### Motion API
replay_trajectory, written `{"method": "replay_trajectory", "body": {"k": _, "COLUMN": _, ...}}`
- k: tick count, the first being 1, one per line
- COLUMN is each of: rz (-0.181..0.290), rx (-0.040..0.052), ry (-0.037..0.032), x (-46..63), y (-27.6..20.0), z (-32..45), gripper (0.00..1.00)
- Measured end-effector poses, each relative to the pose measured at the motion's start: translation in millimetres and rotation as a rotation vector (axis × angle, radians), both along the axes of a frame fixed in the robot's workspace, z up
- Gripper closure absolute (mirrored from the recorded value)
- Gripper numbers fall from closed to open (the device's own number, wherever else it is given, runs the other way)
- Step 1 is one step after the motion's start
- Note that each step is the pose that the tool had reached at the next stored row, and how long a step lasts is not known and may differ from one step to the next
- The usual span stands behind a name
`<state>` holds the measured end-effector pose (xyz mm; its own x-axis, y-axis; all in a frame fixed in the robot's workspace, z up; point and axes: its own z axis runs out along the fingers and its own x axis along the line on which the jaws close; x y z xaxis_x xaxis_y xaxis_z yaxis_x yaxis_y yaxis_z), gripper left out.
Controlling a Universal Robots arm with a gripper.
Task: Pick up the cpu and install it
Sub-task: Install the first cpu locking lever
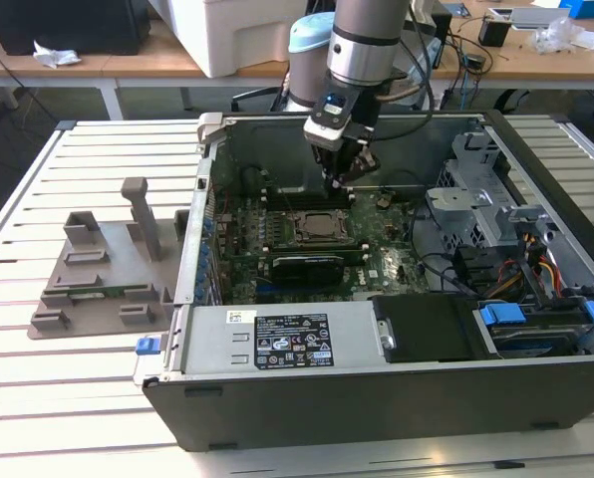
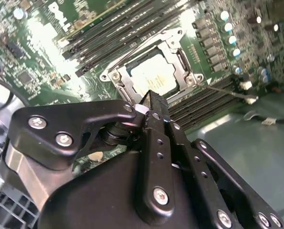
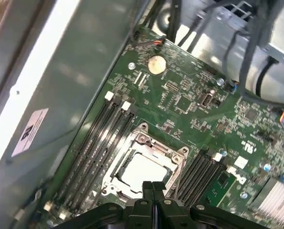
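Closed pincer (image 2: pixel 150 102) near pale silvery cpu (image 2: pixel 154 78)

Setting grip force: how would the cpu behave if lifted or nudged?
The cpu looks stiff and flat, unlikely to flex or roll. Its shiny metal top may be slippery. Seated inside the socket frame, it probably won't slide sideways.

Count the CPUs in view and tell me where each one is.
1. The cpu sits inside the socket frame on the motherboard, near the gripper. Others could hide behind the arm.
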<state>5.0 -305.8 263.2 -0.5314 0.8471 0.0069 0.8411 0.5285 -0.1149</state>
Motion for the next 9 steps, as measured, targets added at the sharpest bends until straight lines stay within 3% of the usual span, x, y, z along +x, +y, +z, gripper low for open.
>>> {"method": "replay_trajectory", "body": {"k": 6, "rz": 0.21, "rx": 0.0014, "ry": -0.0001, "x": 0.0, "y": 0.0, "z": -0.1, "gripper": 0.89}}
{"method": "replay_trajectory", "body": {"k": 9, "rz": 0.273, "rx": 0.0015, "ry": 0.0, "x": 0.0, "y": 0.0, "z": -0.1, "gripper": 0.89}}
